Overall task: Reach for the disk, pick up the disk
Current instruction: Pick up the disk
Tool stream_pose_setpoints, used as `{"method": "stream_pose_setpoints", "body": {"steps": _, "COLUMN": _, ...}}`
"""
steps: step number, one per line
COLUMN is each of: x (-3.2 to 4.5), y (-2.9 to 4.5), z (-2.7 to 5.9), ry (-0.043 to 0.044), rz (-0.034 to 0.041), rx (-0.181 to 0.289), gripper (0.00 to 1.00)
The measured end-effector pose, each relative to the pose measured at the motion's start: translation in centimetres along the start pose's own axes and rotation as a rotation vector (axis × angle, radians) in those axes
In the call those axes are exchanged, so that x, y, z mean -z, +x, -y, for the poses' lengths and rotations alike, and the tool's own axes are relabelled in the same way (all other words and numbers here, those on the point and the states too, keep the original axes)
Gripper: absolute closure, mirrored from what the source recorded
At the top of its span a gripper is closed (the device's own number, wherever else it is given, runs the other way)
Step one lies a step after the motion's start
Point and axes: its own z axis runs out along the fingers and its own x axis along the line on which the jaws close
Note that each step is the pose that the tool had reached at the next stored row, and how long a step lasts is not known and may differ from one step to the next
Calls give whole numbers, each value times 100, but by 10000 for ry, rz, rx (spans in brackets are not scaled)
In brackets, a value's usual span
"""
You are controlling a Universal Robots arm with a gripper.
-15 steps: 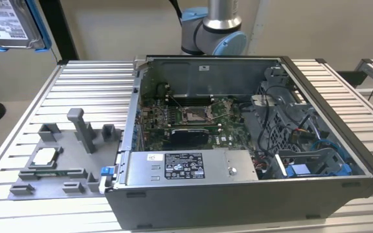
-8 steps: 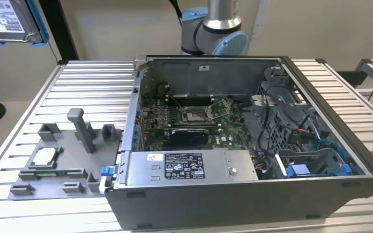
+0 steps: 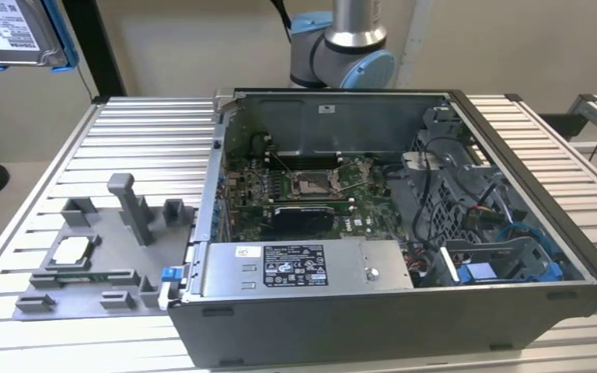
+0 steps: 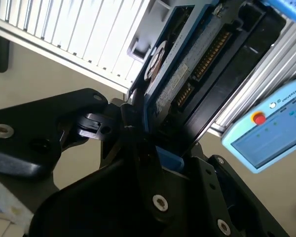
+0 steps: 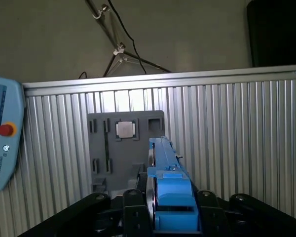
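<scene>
The fingers (image 5: 131,200) pinch the disk (image 5: 164,163) edge-on above the counter (image 3: 143,132). If that narrow grip slips, the disk could tilt and drop onto the grey tray (image 5: 106,148)

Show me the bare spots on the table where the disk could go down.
Bare ribbed table lies between the grey fixture plate and the far edge on the exterior view's left, and beside the computer case on the exterior view's right. Crowded: the plate's posts and the case's inside. The gripper holds the disk.
</scene>
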Motion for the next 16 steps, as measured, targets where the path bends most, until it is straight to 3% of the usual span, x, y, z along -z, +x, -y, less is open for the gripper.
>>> {"method": "stream_pose_setpoints", "body": {"steps": 16, "x": -6, "y": -36, "z": 422, "ry": -1, "rz": -1, "rx": -1, "gripper": 100}}
